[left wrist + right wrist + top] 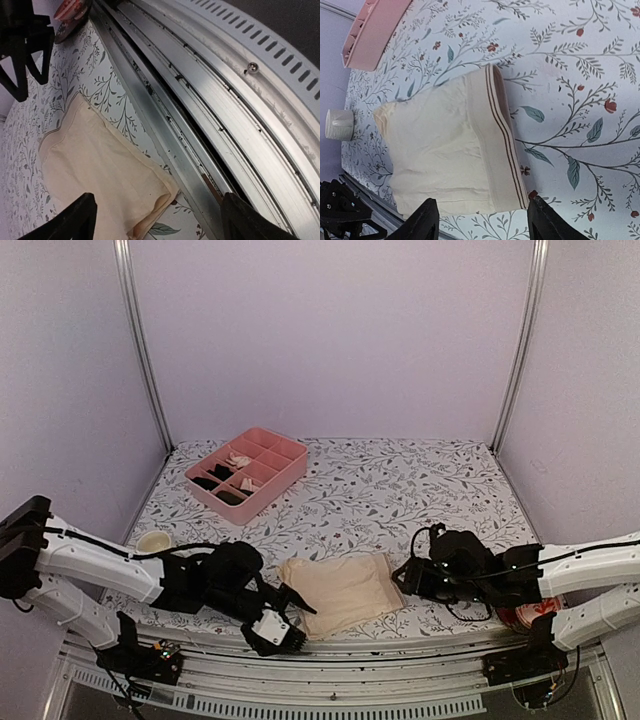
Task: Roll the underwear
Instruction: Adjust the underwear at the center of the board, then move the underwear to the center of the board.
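One piece of underwear (340, 590), pale peach-beige, lies flat and folded on the flowered table near the front edge. Its striped waistband (502, 150) faces right. My left gripper (283, 635) hangs open over its near left corner, by the front rail. In the left wrist view the left gripper (160, 227) is wide open above the corner of the underwear (100, 165), with nothing held. My right gripper (407, 576) stands open just right of the waistband. In the right wrist view the right gripper (482, 222) straddles the near edge of the underwear (445, 145) without holding it.
A pink compartment tray (275, 495) with black and pale bundles stands at the back left. A small white cup (153, 540) sits at the left edge. A metal rail (200, 125) runs along the table's front. A reddish object (520, 616) lies under the right arm.
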Available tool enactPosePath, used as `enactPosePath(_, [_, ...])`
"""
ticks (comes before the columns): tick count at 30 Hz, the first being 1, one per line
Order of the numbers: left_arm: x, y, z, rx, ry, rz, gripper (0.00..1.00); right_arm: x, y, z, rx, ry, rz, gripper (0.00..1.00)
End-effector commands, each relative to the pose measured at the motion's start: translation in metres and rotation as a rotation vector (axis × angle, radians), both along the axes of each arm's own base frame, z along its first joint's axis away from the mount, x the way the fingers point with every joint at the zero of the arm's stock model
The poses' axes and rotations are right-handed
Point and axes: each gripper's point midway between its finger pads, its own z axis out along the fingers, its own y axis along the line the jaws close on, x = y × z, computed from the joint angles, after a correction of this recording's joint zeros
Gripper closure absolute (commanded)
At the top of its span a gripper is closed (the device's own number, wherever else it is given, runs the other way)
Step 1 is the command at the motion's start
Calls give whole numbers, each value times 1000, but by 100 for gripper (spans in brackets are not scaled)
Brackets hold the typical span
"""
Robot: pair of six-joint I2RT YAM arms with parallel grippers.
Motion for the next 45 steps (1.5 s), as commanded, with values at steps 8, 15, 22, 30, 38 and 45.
enactPosePath(8, [75, -3, 38, -87, 223, 233, 40, 42, 21, 89, -180, -389, 195, 39])
enactPosePath(15, [131, -8, 13, -41, 204, 479, 86, 82, 73, 55, -247, -349, 335, 82])
enactPosePath(22, [172, 2, -3, -18, 144, 661, 95, 111, 76, -8, -258, -198, 335, 94])
enactPosePath(30, [183, 7, -29, 113, 175, 715, 100, 111, 57, -61, -249, -53, 322, 95])
enactPosePath(38, [169, 15, -54, 280, 220, 677, 100, 107, 32, -75, -274, 3, 262, 95])
enactPosePath(45, [164, 22, -75, 389, 222, 663, 96, 113, 12, -78, -294, 23, 216, 95])
